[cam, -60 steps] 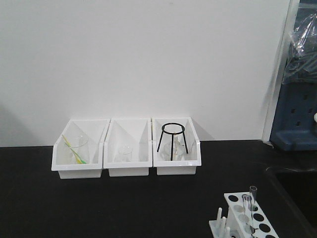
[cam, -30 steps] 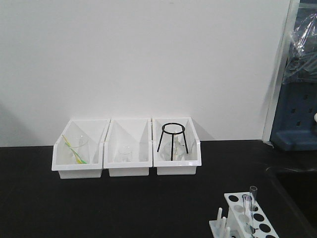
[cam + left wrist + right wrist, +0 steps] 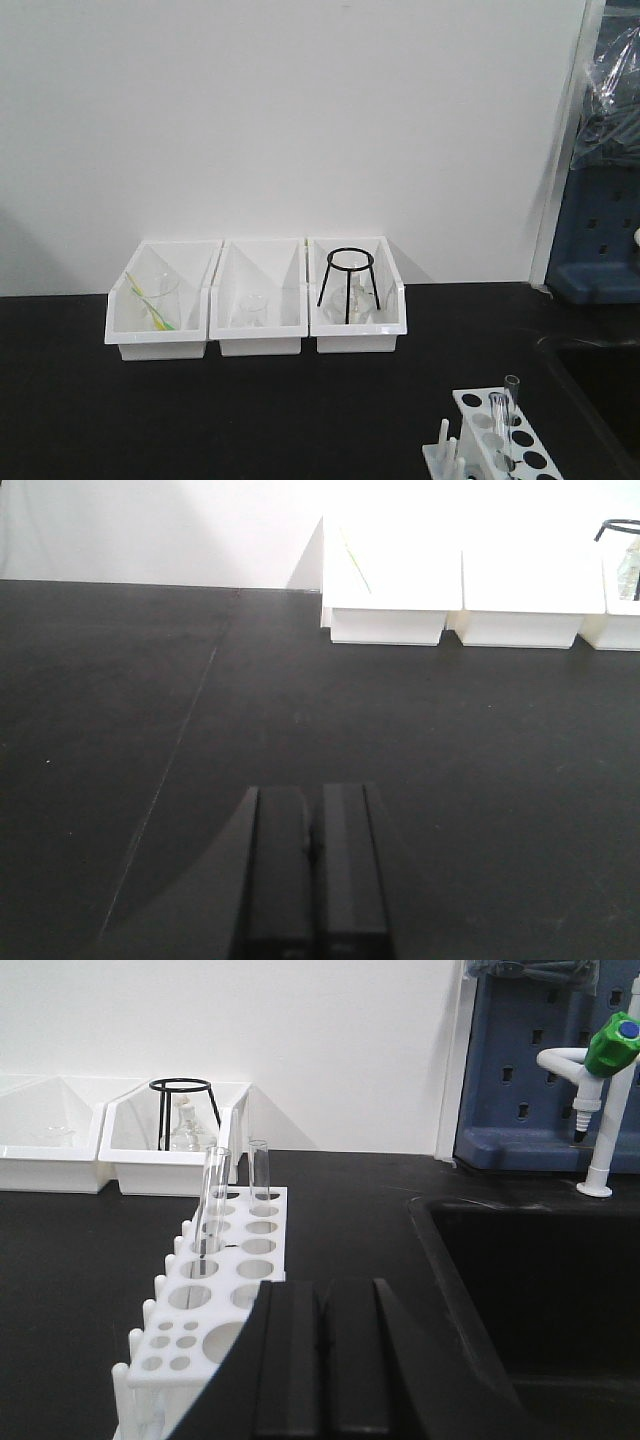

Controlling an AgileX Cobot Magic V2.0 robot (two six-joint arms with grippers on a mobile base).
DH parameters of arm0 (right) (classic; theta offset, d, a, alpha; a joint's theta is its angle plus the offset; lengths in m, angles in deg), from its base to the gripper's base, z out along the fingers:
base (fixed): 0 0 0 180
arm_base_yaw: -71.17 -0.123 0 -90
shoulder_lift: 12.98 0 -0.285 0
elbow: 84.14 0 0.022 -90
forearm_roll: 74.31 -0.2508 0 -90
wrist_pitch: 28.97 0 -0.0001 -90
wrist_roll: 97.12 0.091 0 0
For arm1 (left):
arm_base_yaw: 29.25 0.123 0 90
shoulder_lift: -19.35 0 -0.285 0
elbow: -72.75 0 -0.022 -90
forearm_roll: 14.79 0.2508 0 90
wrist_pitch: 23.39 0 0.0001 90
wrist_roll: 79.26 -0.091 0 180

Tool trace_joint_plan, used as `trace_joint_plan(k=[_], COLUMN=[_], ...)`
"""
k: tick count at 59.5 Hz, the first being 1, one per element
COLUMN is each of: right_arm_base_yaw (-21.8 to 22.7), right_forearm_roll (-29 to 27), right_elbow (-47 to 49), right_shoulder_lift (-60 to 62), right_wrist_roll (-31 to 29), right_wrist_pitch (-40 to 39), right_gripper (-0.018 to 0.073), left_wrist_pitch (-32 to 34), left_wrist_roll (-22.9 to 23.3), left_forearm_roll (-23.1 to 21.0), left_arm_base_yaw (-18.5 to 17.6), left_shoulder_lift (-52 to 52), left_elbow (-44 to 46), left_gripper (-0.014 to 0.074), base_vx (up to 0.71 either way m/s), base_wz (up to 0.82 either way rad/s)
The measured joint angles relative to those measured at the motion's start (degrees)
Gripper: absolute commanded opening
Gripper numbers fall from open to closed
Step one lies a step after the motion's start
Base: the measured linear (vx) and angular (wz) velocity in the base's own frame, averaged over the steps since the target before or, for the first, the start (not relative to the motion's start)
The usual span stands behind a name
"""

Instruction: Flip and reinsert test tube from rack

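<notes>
The white rack sits at the front right of the black bench. In the right wrist view the rack lies just left of my right gripper. Two clear test tubes stand upright in its far holes, one nearer and one farther; both test tubes also show in the front view. The right gripper is shut with nothing between its fingers. Low over bare bench, my left gripper is shut and empty, with no rack in its view.
Three white open-front bins line the back wall. They hold a beaker with a yellow-green stick, a small beaker and a black tripod stand. A dark sink, a green-capped tap and a blue panel lie right.
</notes>
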State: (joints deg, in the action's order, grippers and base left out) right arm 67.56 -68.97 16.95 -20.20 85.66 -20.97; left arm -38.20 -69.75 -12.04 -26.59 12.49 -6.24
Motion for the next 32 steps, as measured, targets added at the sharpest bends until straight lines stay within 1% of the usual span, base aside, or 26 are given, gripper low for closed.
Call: trace_joint_plan(k=[32], right_arm_base_yaw=[0.0], right_forearm_roll=[-0.1], right_elbow=[0.0], right_shoulder_lift=[0.0], right_wrist_roll=[0.0], right_wrist_pitch=[0.0], right_gripper=[-0.0012], left_wrist_pitch=[0.0], left_wrist_roll=[0.0], left_forearm_roll=[0.0], left_arm_base_yaw=[0.0], left_shoulder_lift=[0.0], left_elbow=[0.0], left_gripper=[-0.0006], base_vx=[0.00], base_wz=[0.00])
